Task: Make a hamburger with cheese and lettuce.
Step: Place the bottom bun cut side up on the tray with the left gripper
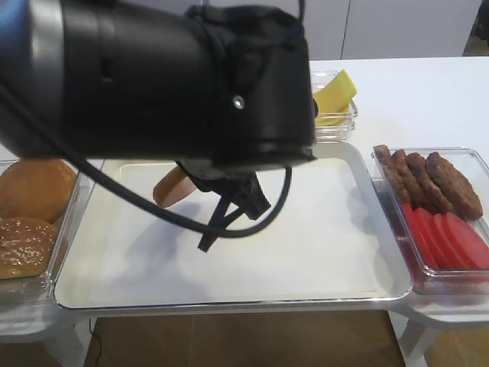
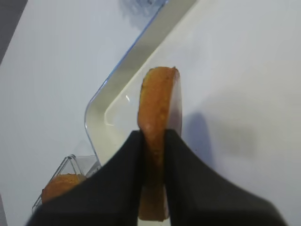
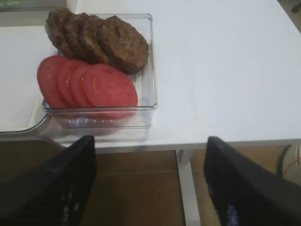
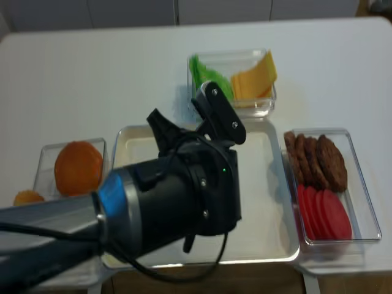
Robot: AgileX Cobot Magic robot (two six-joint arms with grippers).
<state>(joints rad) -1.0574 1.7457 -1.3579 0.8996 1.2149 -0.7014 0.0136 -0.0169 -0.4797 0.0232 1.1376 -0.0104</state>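
**A:** What am I looking at, biggest stuff first?

**B:** From my seat: the white table (image 4: 92, 73), then the tray (image 1: 321, 260) in the middle. The left arm (image 4: 165, 208) fills a large part of both high views and blocks a lot. At 9 o'clock of the tray there's a clear bin with sesame buns (image 1: 30, 214). At 3 o'clock, another bin (image 3: 146, 70) with patties (image 3: 99, 37) at the far end and tomato slices (image 3: 87, 84) at the near end.

**A:** And the task stuff?

**B:** A small bin at 12 o'clock, just past the tray's far rim, holds the lettuce (image 4: 205, 79) on its left side and the cheese (image 4: 254, 79) on its right, slices fanned and leaning up. The hamburger (image 2: 157, 122) is a bun half held on edge over the tray's far-left corner, about 10 o'clock. I can't tell if it touches the tray.

**A:** Grippers?

**B:** Left gripper (image 2: 154, 155) has its fingers pinching the bun half flat-to-flat, one on each face. Right gripper (image 3: 148, 181) hangs off the table's near edge, at 6 o'clock of the patty bin, fingers spread wide with nothing between them.
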